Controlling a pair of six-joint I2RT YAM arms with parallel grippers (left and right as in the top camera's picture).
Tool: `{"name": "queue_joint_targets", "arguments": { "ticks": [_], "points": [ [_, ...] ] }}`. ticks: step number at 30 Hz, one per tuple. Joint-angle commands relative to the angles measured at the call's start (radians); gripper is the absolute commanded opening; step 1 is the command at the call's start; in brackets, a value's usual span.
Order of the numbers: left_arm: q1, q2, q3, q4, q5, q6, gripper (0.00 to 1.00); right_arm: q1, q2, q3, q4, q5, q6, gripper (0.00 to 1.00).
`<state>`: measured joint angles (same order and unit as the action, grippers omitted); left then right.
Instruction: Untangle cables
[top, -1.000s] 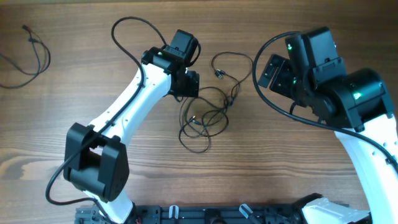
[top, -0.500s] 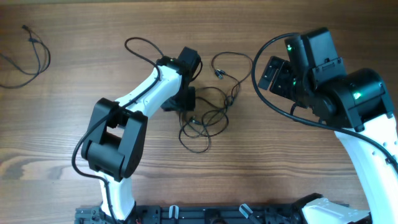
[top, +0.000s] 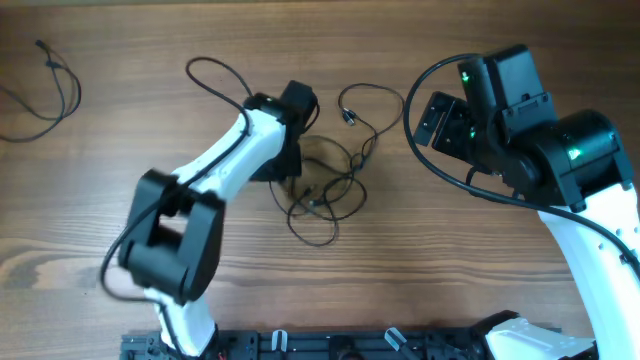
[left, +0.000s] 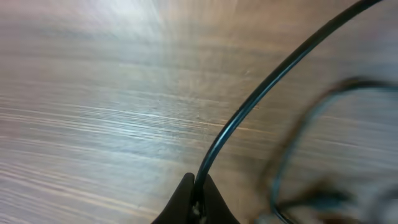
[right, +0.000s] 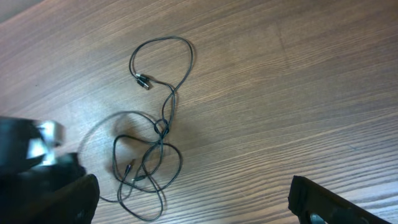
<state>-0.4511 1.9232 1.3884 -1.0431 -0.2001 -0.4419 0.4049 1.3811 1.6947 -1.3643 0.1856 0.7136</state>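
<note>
Shifted inward and snapped shut with the left gripper (left: 196, 198), now pinching one strand at the 9 o'clock edge of the cables (top: 330, 185), heaped mid-desk (top: 420, 265). Keeps the right gripper (top: 435, 118) spread wide at 2 o'clock. Looks ready for drawing that strand loose.

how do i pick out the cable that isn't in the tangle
On the wooden table, go to the far corner at the overhead view's upper left. A thin black cable lies there in a loose curve, running off the picture's edge. Unlike the cables knotted mid-table, it lies alone.
</note>
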Motion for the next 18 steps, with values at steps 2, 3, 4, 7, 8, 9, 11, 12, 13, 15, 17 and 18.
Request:
{"name": "queue_joint_targets", "arguments": {
  "ticks": [2,3,4,7,8,9,11,12,13,15,17,18],
  "points": [
    [0.006,-0.284,0.101,0.04,0.043,-0.019,0.04,0.0,0.032,-0.002,0.008,-0.008,-0.007,1.0],
    [0.006,-0.334,0.105,0.072,0.06,-0.019,0.04,0.0,0.042,-0.002,0.011,-0.008,-0.007,1.0],
    [0.006,-0.41,0.105,0.131,0.065,-0.019,0.04,0.0,0.058,-0.002,0.013,-0.011,-0.008,1.0],
    [0.007,-0.592,0.105,0.285,0.058,-0.019,0.04,0.0,0.104,-0.002,0.019,-0.071,-0.06,1.0],
    [0.01,-0.647,0.105,0.328,0.044,-0.019,0.04,0.0,0.117,-0.002,0.023,-0.098,-0.071,1.0],
    [0.012,-0.686,0.105,0.357,0.022,-0.019,0.04,0.0,0.124,-0.002,0.029,-0.121,-0.084,1.0],
    [0.016,-0.767,0.105,0.414,-0.065,-0.019,0.04,0.0,0.134,-0.002,0.058,-0.171,-0.115,1.0],
    [0.021,-0.791,0.105,0.43,-0.1,-0.019,0.04,0.0,0.134,-0.002,0.078,-0.192,-0.142,1.0],
    [0.027,-0.817,0.105,0.449,-0.14,-0.019,0.04,0.0,0.134,-0.002,0.101,-0.218,-0.175,1.0],
    [0.048,-0.853,0.105,0.473,-0.182,-0.018,0.04,0.0,0.135,-0.002,0.151,-0.301,-0.241,1.0],
    [0.081,-0.879,0.105,0.504,-0.183,-0.019,0.04,0.0,0.146,-0.002,0.216,-0.448,-0.332,1.0],
    [0.089,-0.884,0.105,0.516,-0.183,-0.018,0.04,0.002,0.153,-0.002,0.234,-0.494,-0.361,1.0]
  ]
}}
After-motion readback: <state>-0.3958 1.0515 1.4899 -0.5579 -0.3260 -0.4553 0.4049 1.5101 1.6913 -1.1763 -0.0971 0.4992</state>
